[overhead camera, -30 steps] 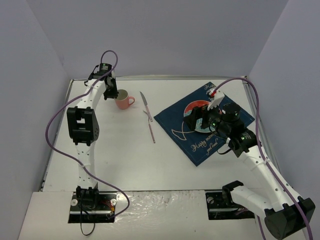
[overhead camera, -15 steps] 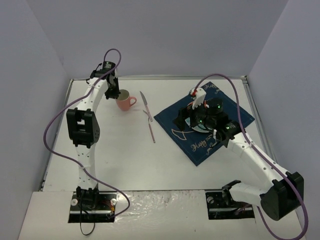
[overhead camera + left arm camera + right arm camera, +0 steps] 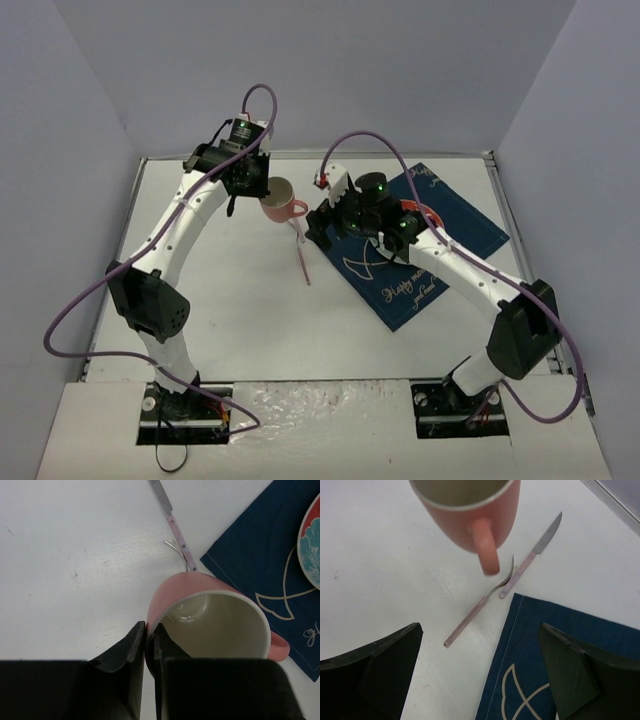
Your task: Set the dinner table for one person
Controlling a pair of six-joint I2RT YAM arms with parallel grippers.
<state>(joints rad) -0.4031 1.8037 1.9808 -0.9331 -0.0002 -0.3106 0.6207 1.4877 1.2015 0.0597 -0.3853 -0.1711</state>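
Observation:
My left gripper (image 3: pixel 262 190) is shut on the rim of a pink mug (image 3: pixel 283 200), one finger inside and one outside (image 3: pixel 149 625). It holds the mug (image 3: pixel 215 615) tilted above the white dinner table (image 3: pixel 230 310), over a pink-handled knife (image 3: pixel 172 522) and fork (image 3: pixel 177 550). My right gripper (image 3: pixel 318 228) is open and empty (image 3: pixel 480 627) above the left edge of the navy fish-print cloth (image 3: pixel 560 665). It faces the mug (image 3: pixel 465 510), fork (image 3: pixel 477 607) and knife (image 3: pixel 532 555). A red-rimmed plate (image 3: pixel 311 545) lies on the cloth (image 3: pixel 400 285), mostly hidden by my right arm in the top view.
The fork handle (image 3: pixel 303 262) lies on the table just left of the cloth. Grey walls stand round the table on three sides. A thin metal rim (image 3: pixel 515 250) runs along the right edge.
My left arm has lifted the mug and carried it right, over the knife and fork. My right arm has swung left from above the plate to the cloth's left edge.

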